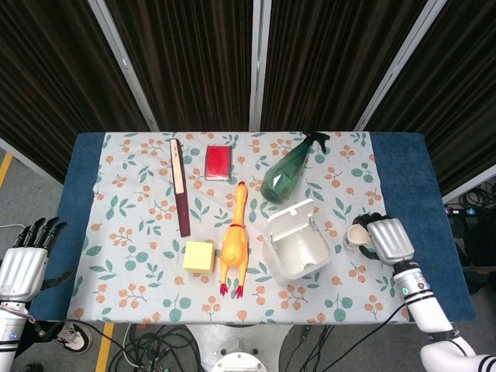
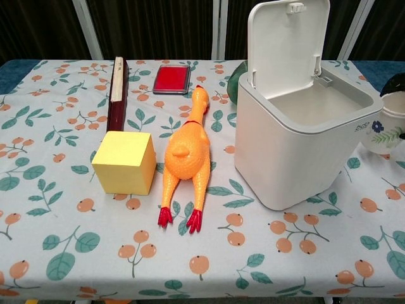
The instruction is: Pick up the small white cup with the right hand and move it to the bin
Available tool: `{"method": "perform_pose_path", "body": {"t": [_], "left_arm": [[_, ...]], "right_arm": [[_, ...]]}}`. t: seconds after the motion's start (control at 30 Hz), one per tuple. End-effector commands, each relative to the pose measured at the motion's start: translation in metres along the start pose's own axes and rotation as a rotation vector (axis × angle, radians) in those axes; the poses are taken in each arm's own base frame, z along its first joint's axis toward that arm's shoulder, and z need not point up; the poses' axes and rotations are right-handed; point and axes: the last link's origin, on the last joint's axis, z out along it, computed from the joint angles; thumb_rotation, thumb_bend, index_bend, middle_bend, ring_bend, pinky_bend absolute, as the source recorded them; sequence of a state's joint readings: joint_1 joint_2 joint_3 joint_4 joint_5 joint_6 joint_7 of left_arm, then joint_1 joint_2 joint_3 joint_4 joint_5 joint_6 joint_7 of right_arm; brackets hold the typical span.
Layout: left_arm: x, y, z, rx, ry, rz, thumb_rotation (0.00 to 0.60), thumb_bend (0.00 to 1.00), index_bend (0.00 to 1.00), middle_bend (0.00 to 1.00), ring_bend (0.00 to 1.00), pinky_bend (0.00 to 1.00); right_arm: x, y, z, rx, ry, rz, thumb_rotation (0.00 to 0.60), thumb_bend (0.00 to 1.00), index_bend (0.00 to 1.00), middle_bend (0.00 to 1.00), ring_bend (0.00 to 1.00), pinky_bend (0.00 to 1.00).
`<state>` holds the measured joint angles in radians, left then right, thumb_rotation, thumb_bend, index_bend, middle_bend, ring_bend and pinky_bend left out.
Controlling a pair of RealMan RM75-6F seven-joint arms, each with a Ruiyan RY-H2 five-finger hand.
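The small white cup with a blue flower print sits right of the open white bin, near the table's right side. My right hand grips it, fingers curled around its far side, and the cup's mouth faces up. The chest view shows the cup at the right edge, beside the bin, whose lid stands up; the hand itself is barely visible there. Off the table's left front corner my left hand hangs with fingers spread and holds nothing.
Left of the bin lie a rubber chicken and a yellow cube. Farther back are a green spray bottle, a red box and a long dark box.
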<state>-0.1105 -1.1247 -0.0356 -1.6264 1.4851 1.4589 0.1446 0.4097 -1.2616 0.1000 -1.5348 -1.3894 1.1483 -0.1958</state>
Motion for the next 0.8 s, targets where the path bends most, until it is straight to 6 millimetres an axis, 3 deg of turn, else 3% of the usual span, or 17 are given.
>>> {"method": "perform_pose_path", "body": {"t": [0.03,0.2,0.4,0.7,0.8], "left_arm": [[0.0,0.0,0.0,-0.001,-0.001,0.0,0.6,0.1,0.14,0.09,0.04,0.14],[-0.001,0.001,0.001,-0.003,0.002,-0.002,0.6,0.1,0.14,0.09,0.04,0.14],[-0.001,0.001,0.001,-0.006,0.002,-0.003,0.6,0.1,0.14,0.09,0.04,0.14],[-0.001,-0.001,0.0,0.001,0.004,-0.006,0.6,0.1,0.14,0.09,0.04,0.14],[-0.002,-0.003,-0.001,0.005,0.004,-0.008,0.6,0.1,0.14,0.09,0.04,0.14]], "right_arm": [[0.027,-0.003,-0.011,0.028,0.083,0.018,0.6,0.15,0.4,0.39,0.34,0.48],[0.066,-0.013,-0.028,0.097,0.18,0.046,0.6,0.15,0.4,0.39,0.34,0.48],[0.092,-0.035,-0.04,0.2,0.266,0.065,0.6,0.15,0.41,0.41,0.34,0.48],[0.083,-0.077,-0.028,0.342,0.248,0.078,0.6,0.15,0.42,0.41,0.34,0.48],[0.077,-0.087,-0.023,0.365,0.222,0.081,0.6,0.12,0.35,0.38,0.31,0.45]]}}
